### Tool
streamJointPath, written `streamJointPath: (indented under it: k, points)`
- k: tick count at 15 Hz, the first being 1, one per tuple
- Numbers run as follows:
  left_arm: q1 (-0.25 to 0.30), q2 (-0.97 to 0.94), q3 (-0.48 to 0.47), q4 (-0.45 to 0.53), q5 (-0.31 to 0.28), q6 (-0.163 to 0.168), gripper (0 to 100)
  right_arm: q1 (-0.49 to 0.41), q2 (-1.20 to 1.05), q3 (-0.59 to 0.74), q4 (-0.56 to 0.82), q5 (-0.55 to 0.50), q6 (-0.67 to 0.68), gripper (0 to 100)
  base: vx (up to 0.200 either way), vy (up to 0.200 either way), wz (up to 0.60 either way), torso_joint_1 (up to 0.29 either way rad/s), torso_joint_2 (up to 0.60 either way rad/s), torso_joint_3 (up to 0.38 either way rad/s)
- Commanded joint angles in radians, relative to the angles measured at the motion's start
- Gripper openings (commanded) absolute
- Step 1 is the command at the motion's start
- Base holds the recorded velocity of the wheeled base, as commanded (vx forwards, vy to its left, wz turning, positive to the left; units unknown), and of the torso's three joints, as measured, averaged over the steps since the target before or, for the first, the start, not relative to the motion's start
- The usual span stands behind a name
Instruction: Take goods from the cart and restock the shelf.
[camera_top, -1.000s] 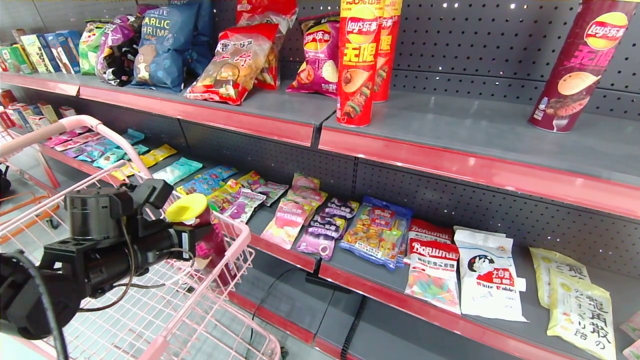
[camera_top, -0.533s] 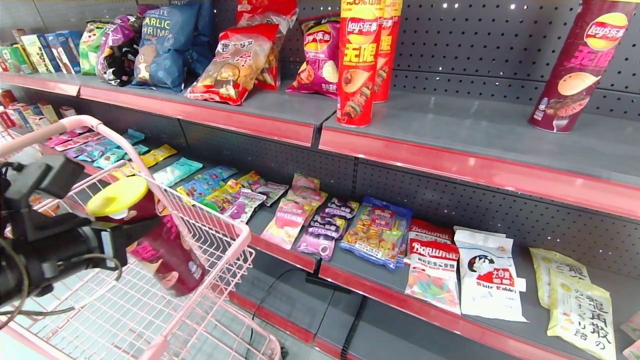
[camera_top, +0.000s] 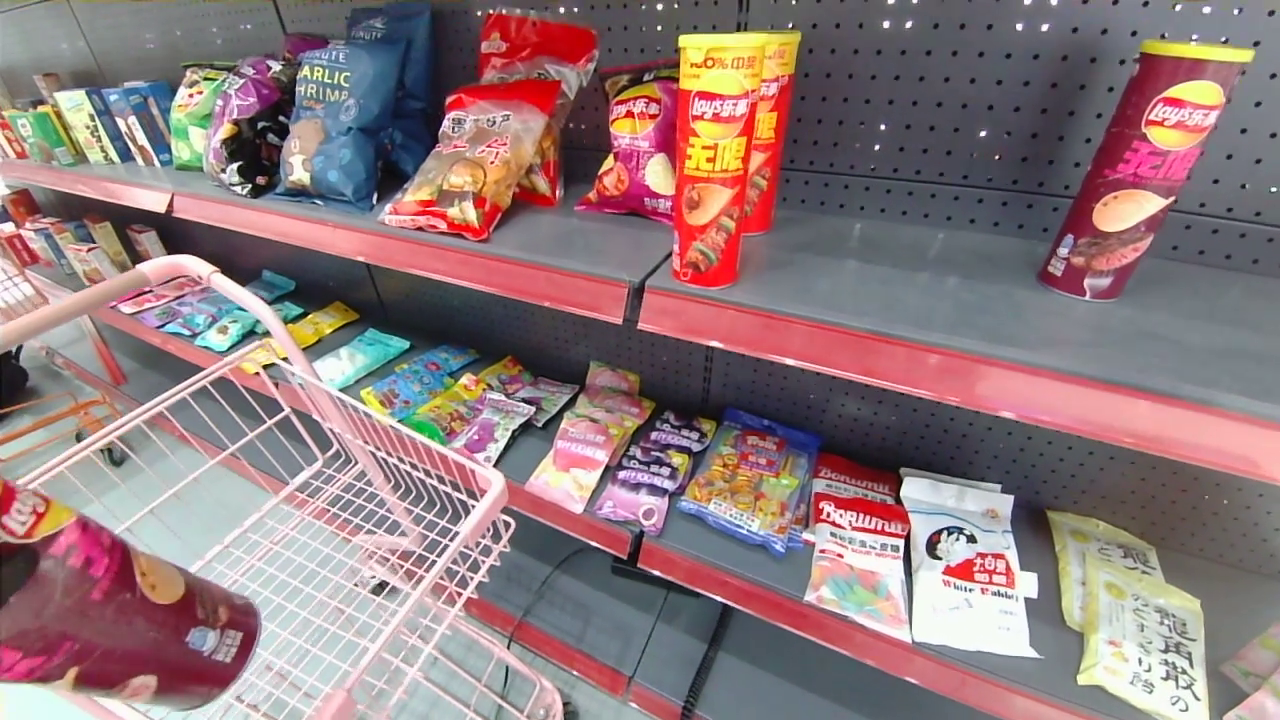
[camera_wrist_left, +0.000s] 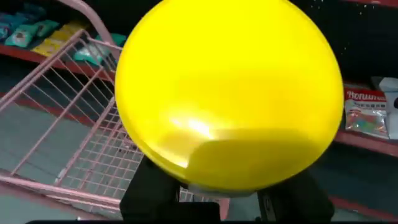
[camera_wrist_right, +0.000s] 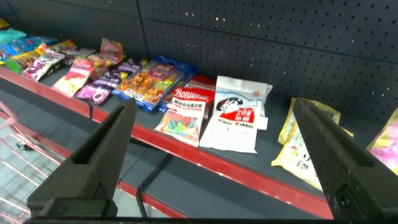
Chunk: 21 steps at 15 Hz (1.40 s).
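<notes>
A maroon chip can (camera_top: 110, 620) with a yellow lid (camera_wrist_left: 230, 93) lies tilted at the lower left of the head view, over the near corner of the pink wire cart (camera_top: 470, 465). My left gripper (camera_wrist_left: 217, 202) is shut on the can, its dark fingers (camera_wrist_left: 146, 196) on either side just below the lid. A matching maroon can (camera_top: 1140, 170) stands on the upper shelf (camera_top: 900, 290) at the right. My right gripper (camera_wrist_right: 217, 180) is open with nothing between its fingers, in front of the lower shelf's candy bags (camera_wrist_right: 236, 115).
Two red chip cans (camera_top: 715, 160) and several snack bags (camera_top: 470, 160) stand on the upper shelf to the left. Bare shelf lies between the red cans and the maroon one. Flat candy packets (camera_top: 740, 480) cover the lower shelf. A black cable (camera_top: 700, 650) hangs below it.
My left arm has carried the can up out of the cart, leftward and toward the camera, and has left the head view. The head camera has tilted slightly.
</notes>
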Motion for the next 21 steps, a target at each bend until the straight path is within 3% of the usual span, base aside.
streamJointPath:
  k: [1, 4, 12, 16, 18, 21]
  points:
    - [-0.004, -0.13, -0.011, 0.031, 0.007, 0.01, 0, 0.0, 0.001, -0.001, 0.0, 0.0, 0.0, 100, 0.0, 0.0, 0.0, 0.159, -0.51, -0.334]
    - [-0.012, -0.193, -0.059, 0.134, 0.004, 0.011, 0, 0.0, 0.001, -0.001, 0.0, 0.0, 0.0, 100, 0.0, 0.0, 0.0, 0.183, -0.53, -0.339]
    - [-0.012, -0.248, -0.036, 0.135, 0.007, 0.013, 0, 0.0, 0.001, -0.001, 0.0, 0.0, 0.0, 100, 0.0, 0.0, 0.0, 0.228, -0.57, -0.351]
    - [-0.012, -0.27, 0.005, 0.135, 0.007, 0.051, 0, 0.0, 0.001, -0.001, 0.0, 0.0, 0.0, 100, 0.0, 0.0, 0.0, 0.155, -0.36, -0.21]
    - [-0.013, -0.302, 0.041, 0.134, 0.005, 0.087, 0, 0.0, 0.001, -0.001, 0.0, 0.002, 0.0, 100, 0.0, 0.0, 0.0, 0.009, -0.03, -0.016]
    - [-0.012, -0.31, 0.045, 0.134, 0.007, 0.09, 0, 0.0, 0.001, -0.001, 0.0, 0.003, 0.001, 100, 0.0, 0.0, -0.6, 0.006, -0.01, -0.001]
